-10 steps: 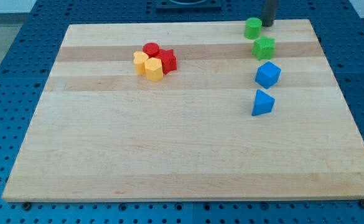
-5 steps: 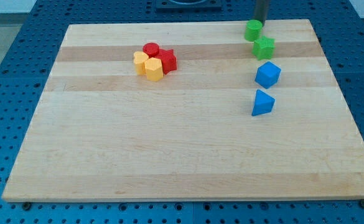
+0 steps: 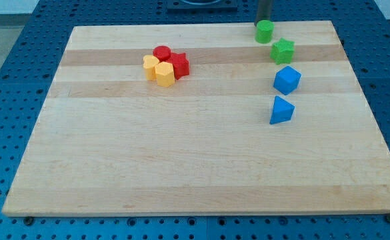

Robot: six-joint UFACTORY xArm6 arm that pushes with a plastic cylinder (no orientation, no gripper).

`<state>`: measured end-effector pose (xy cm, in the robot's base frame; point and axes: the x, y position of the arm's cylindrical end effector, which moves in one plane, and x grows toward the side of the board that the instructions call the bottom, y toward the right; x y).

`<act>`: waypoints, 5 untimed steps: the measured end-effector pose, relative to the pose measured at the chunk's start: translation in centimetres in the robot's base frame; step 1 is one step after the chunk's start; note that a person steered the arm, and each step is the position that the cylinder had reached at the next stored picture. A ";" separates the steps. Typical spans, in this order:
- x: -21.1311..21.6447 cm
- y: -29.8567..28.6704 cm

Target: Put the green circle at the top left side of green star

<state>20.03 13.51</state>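
The green circle (image 3: pixel 265 31) stands near the board's top edge, up and to the left of the green star (image 3: pixel 283 51), with a small gap between them. My tip (image 3: pixel 263 21) is at the view's top, just behind the green circle, touching or nearly touching its far side.
A blue cube-like block (image 3: pixel 287 80) and a blue wedge-shaped block (image 3: pixel 281 110) sit below the green star. A cluster of red blocks (image 3: pixel 171 61) and yellow blocks (image 3: pixel 159 71) sits at the board's upper left. The wooden board (image 3: pixel 181 167) lies on a blue pegboard.
My tip has moved left along the top edge, from the circle's right to behind it. The green circle has slid a little to the left, away from the star.
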 end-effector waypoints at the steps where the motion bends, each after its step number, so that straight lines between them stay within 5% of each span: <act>1: 0.8 0.7; 5: 3.8 1.9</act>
